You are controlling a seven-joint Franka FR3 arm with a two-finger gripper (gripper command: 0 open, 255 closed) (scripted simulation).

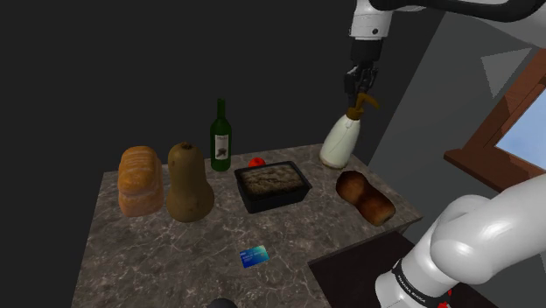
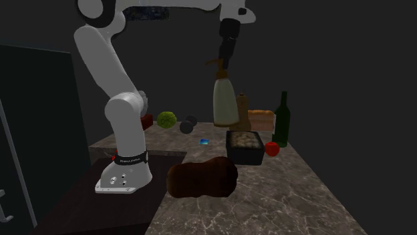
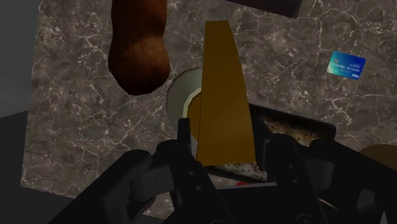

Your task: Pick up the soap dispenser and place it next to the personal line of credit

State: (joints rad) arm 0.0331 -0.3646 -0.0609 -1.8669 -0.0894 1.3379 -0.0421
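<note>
**Grasp.** The end effector [image 1: 360, 87] is clamped on the brown pump head [image 1: 359, 108] of the soap dispenser [image 1: 343, 140]. In the wrist view the fingers [image 3: 180, 162] press against both sides of the pump. Gripping at the top leaves the cream body hanging free below.

**Location.** The dispenser hangs over the far corner of the table [image 1: 175, 262], above a brown bread loaf [image 1: 364, 196] and beside a black tray [image 1: 275, 185]. Its base appears to be clear of the surface.

**Orientation.** The long axis is near vertical, with the pump up and the base down. In the shoulder view the base swings slightly toward 7 o'clock and the spout points toward about 3 o'clock.

**Target.** The blue card [image 1: 254, 255] lies flat near the table's front edge. It is well apart from the dispenser, at roughly 7 o'clock from it in the shoulder view.

**Assessment.** The pick looks complete. The carry to the card is not yet done.
</note>
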